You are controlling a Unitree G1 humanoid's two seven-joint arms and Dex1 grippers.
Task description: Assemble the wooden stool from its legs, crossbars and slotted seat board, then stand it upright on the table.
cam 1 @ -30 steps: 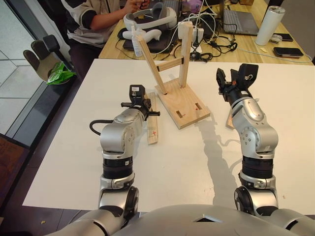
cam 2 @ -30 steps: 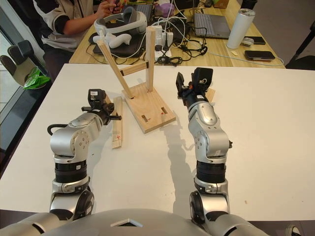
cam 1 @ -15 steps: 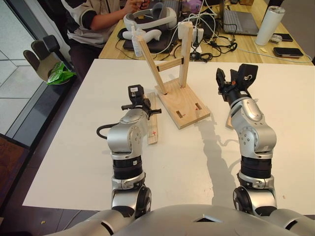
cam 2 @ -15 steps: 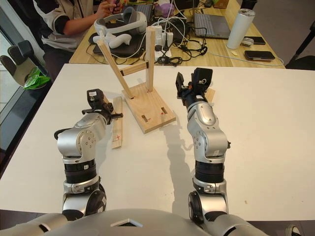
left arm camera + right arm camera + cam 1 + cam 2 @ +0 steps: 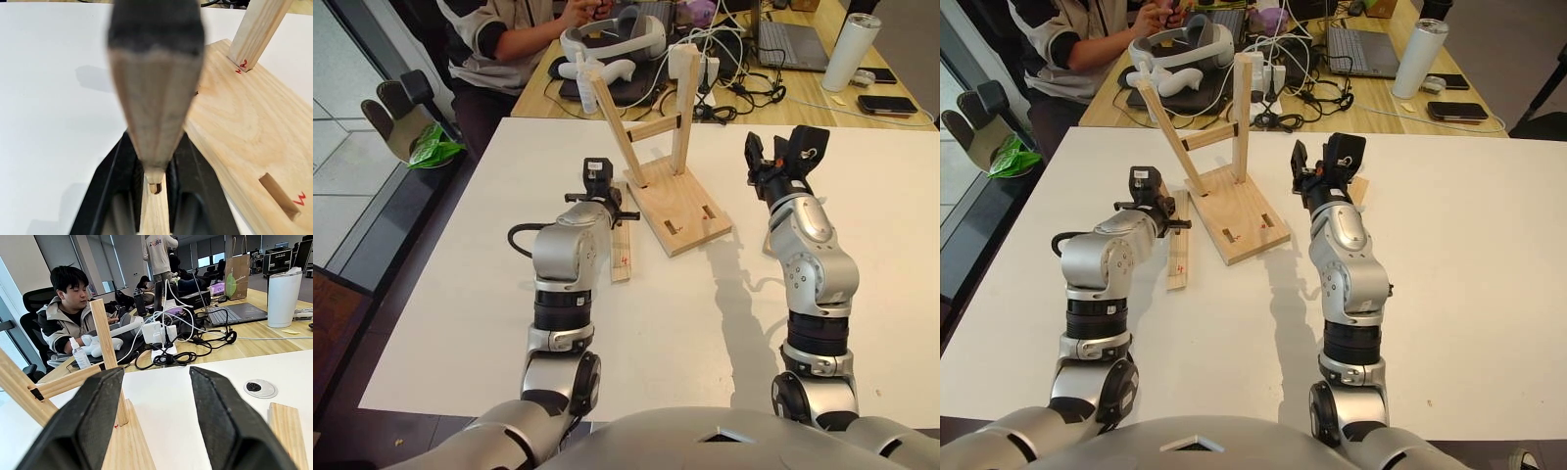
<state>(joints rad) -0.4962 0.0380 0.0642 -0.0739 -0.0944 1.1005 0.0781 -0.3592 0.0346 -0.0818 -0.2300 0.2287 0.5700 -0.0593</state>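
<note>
Two legs (image 5: 682,98) already stand in the seat board (image 5: 690,196), which lies flat on the white table (image 5: 656,343), a little left of its middle and toward the far edge. One of them rises nearly straight, the other leans away to the left, and a short crossbar (image 5: 651,128) joins them about halfway up. Two slots (image 5: 707,211) on the board's near side are unfilled. A loose leg (image 5: 620,257) lies flat on the table just beside the board's left edge, roughly parallel to it, with a red mark near its near end. The left gripper (image 5: 599,196) sits low over the far end of this loose leg; in the left wrist view its black fingers (image 5: 122,166) lie along both sides of a separate short crossbar and press against it, so it has the crossbar clamped above the leg, with the board's corner close beside it. The right gripper (image 5: 156,374) hangs above the table to the right of the board, apart from it, its fingers (image 5: 83,426) partly open with nothing between them. A further wooden piece (image 5: 287,431) lies on the table next to that gripper, partly hidden by the right arm in the head views. Behind the table runs a wooden desk carrying a white headset (image 5: 612,34), a laptop (image 5: 788,44), a tangle of cables and a tall white tumbler (image 5: 850,49).
</note>
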